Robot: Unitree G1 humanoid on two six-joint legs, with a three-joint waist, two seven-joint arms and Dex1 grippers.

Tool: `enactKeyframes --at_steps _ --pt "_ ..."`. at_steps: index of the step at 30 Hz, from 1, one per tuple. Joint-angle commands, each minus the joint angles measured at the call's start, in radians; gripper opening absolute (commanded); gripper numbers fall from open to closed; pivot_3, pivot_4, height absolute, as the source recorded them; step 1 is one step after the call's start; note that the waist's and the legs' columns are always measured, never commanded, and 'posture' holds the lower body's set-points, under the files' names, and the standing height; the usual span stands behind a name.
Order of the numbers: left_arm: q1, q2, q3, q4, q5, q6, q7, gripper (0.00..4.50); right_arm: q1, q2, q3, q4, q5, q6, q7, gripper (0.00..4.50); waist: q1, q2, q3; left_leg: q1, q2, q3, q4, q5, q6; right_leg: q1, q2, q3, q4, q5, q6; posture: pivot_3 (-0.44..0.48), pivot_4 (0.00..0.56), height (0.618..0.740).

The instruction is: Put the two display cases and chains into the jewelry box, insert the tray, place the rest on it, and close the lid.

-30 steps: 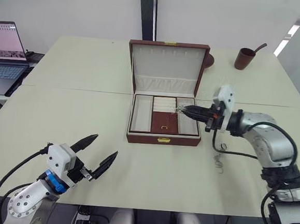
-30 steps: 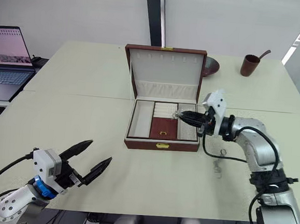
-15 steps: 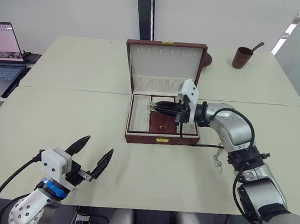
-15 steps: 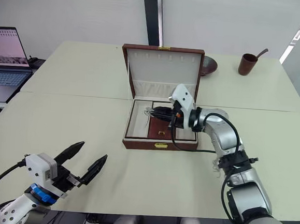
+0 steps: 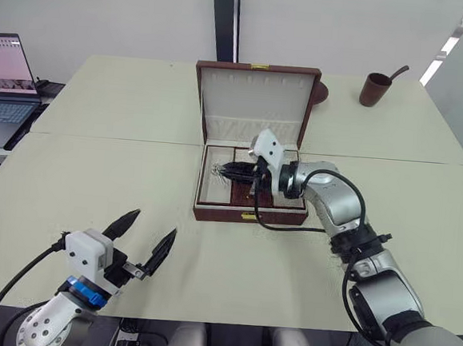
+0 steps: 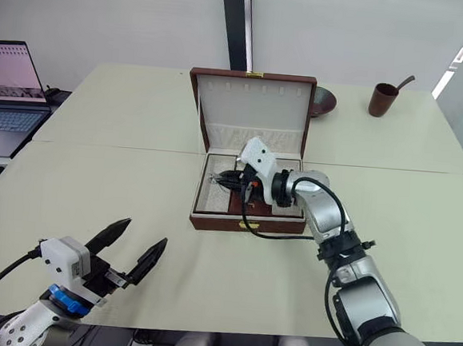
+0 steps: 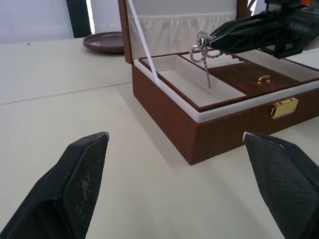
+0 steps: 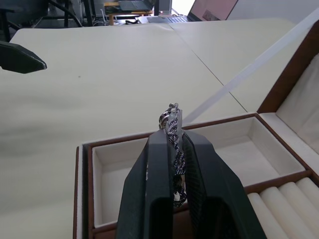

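The jewelry box (image 5: 248,216) stands in the middle of the table with its lid (image 5: 255,95) upright. The tray (image 7: 194,82) sits inside it, with a brown flap and gold knob in its centre section. My right gripper (image 5: 225,170) is shut on a silver chain (image 7: 202,42) and holds it just above the tray's left section, the chain (image 8: 172,124) dangling between the fingers. My left gripper (image 5: 151,224) hovers open and empty over the table's front left, well short of the box. The display cases are out of view.
A laptop (image 5: 2,83) is on a side desk at far left. A brown cup (image 5: 374,88) with a spoon stands at the back right, and a dark bowl (image 6: 321,100) lies behind the box. A white ribbon (image 7: 144,45) stays the lid.
My right gripper has carried the chain leftward, from beside the tray's right section across the centre to above the left section. The left gripper has hardly moved. The head view shifted slightly.
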Motion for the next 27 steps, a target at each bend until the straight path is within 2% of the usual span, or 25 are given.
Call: enactKeyframes --at_steps 1,3,5,6,12,16,18,19,23,27 --pt "-0.016 0.009 0.004 -0.042 0.002 0.018 0.021 4.50 -0.034 0.016 -0.005 0.001 -0.015 -0.025 -0.014 0.09 0.000 0.000 0.000 0.000 0.000 0.000 0.000 0.000 0.000 0.000 0.000 0.000 0.000 0.000 0.000 0.000 0.150 0.740" --pt "-0.024 0.011 0.002 -0.045 0.002 0.027 0.027 4.50 -0.039 0.026 -0.006 0.008 -0.021 -0.025 -0.015 0.09 0.000 0.000 0.000 0.000 0.000 0.000 0.000 0.000 0.000 0.000 0.000 0.000 0.000 0.000 0.000 0.000 0.150 0.740" --pt "-0.030 0.013 0.000 -0.049 0.002 0.035 0.031 4.50 -0.045 0.039 -0.015 0.009 -0.018 -0.020 -0.019 0.79 0.000 0.000 0.000 0.000 0.000 0.000 0.000 0.000 0.000 0.000 0.000 0.000 0.000 0.000 0.000 0.000 0.150 0.740" --pt "-0.032 0.013 0.000 -0.051 0.002 0.039 0.033 4.50 -0.047 0.043 -0.019 0.009 -0.017 -0.018 -0.021 0.92 0.000 0.000 0.000 0.000 0.000 0.000 0.000 0.000 0.000 0.000 0.000 0.000 0.000 0.000 0.000 0.000 0.150 0.740" --pt "-0.048 0.015 -0.003 -0.060 0.002 0.060 0.043 4.50 -0.055 0.044 -0.043 0.005 -0.006 -0.008 -0.019 2.43 0.000 0.000 0.000 0.000 0.000 0.000 0.000 0.000 0.000 0.000 0.000 0.000 0.000 0.000 0.000 0.000 0.150 0.740" --pt "-0.060 0.017 -0.005 -0.067 0.001 0.074 0.048 4.50 -0.056 0.032 -0.079 -0.007 0.014 0.009 -0.019 3.51 0.000 0.000 0.000 0.000 0.000 0.000 0.000 0.000 0.000 0.000 0.000 0.000 0.000 0.000 0.000 0.000 0.150 0.740" --pt "-0.066 0.017 -0.004 -0.068 -0.001 0.080 0.047 4.50 -0.048 0.013 -0.110 -0.028 0.035 0.025 -0.016 4.26 0.000 0.000 0.000 0.000 0.000 0.000 0.000 0.000 0.000 0.000 0.000 0.000 0.000 0.000 0.000 0.000 0.150 0.740" --pt "-0.070 0.018 -0.001 -0.068 -0.003 0.083 0.047 4.50 -0.039 -0.003 -0.127 -0.040 0.045 0.031 -0.011 4.49 0.000 0.000 0.000 0.000 0.000 0.000 0.000 0.000 0.000 0.000 0.000 0.000 0.000 0.000 0.000 0.000 0.150 0.740" --pt "-0.098 0.027 0.021 -0.052 -0.035 0.106 0.045 4.50 0.016 -0.076 -0.184 -0.080 0.084 0.039 0.006 4.49 0.003 0.000 0.000 -0.001 0.000 0.000 0.000 0.000 0.000 0.000 -0.001 0.000 0.000 0.000 0.000 0.000 0.150 0.740" --pt "-0.139 0.068 0.058 0.002 -0.060 0.142 0.022 4.50 0.127 -0.193 -0.267 -0.132 0.136 0.035 0.051 4.49 0.005 0.000 0.000 -0.001 -0.001 -0.001 0.000 0.000 0.000 0.000 -0.001 -0.001 0.000 0.000 0.000 0.000 0.150 0.740"
